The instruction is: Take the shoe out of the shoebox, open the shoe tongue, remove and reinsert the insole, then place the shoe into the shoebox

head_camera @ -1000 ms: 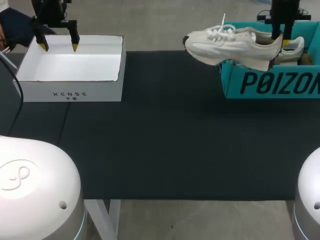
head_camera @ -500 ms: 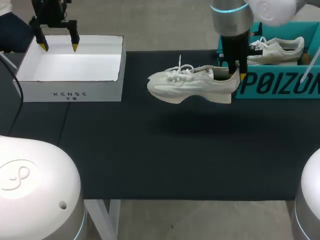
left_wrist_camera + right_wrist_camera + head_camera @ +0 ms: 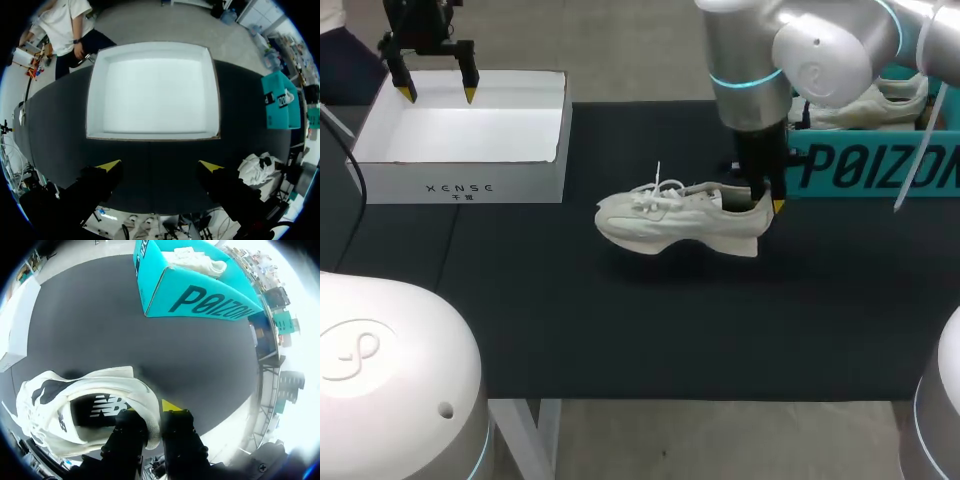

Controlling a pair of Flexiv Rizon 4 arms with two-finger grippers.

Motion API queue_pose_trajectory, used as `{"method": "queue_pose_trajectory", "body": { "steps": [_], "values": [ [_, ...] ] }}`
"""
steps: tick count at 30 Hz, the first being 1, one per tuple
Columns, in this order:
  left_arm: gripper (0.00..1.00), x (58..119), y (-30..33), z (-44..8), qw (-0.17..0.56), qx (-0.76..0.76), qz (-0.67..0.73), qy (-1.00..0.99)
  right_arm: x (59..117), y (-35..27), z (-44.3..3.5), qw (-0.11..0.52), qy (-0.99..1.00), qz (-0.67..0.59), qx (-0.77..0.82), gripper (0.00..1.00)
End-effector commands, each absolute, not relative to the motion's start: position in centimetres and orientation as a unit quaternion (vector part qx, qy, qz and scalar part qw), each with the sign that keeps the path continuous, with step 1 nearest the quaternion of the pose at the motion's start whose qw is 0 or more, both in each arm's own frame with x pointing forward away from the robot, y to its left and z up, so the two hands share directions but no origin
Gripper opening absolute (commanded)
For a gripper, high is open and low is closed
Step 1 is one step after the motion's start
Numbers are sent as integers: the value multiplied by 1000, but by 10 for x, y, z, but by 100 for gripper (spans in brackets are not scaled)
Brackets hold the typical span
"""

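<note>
My right gripper (image 3: 767, 203) pinches the heel collar of the shoe (image 3: 665, 222), whose toe stretches left from it, mid-table.

The shoe (image 3: 680, 218) is near the middle of the tabletop (image 3: 670, 320), toe leftward. The right tool (image 3: 767, 202) holds its heel, one finger inside and one outside. Behind it to the right stands the shoebox (image 3: 880, 168), with a second shoe (image 3: 868, 100) in it. At far left lies an open box (image 3: 460, 180), with the left tool (image 3: 439, 95) over its far wall.
</note>
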State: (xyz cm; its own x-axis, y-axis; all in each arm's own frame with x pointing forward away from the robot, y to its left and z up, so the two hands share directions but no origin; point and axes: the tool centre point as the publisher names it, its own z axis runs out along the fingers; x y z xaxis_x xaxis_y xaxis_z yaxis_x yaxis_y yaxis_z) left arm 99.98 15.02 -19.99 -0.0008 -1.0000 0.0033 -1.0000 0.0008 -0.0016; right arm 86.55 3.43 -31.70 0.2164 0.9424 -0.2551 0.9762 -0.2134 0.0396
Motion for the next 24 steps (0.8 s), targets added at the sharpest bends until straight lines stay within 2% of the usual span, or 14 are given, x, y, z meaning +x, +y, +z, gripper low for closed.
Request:
{"method": "queue_pose_trajectory", "body": {
  "steps": [1, 13, 21, 22, 23, 24],
  "values": [
    [100, 1000, 150, -200, 0, 707, 1, -707, 868, 46, -336, 92, 619, -93, 775, 0],
    [100, 1000, 150, -200, 0, 707, 1, -707, 878, 50, -362, 123, 643, -96, 750, 0],
    [100, 1000, 150, -200, 0, 707, 1, -707, 885, 45, -376, 114, 635, -103, 757, 0],
    [100, 1000, 150, -200, 0, 707, 1, -707, 885, 45, -375, 113, 634, -102, 758, 32],
    [100, 1000, 150, -200, 0, 707, 1, -707, 885, 46, -374, 112, 634, -102, 758, 45],
    [100, 1000, 150, -200, 0, 707, 1, -707, 885, 46, -372, 112, 633, -101, 759, 100]
  ]
}}
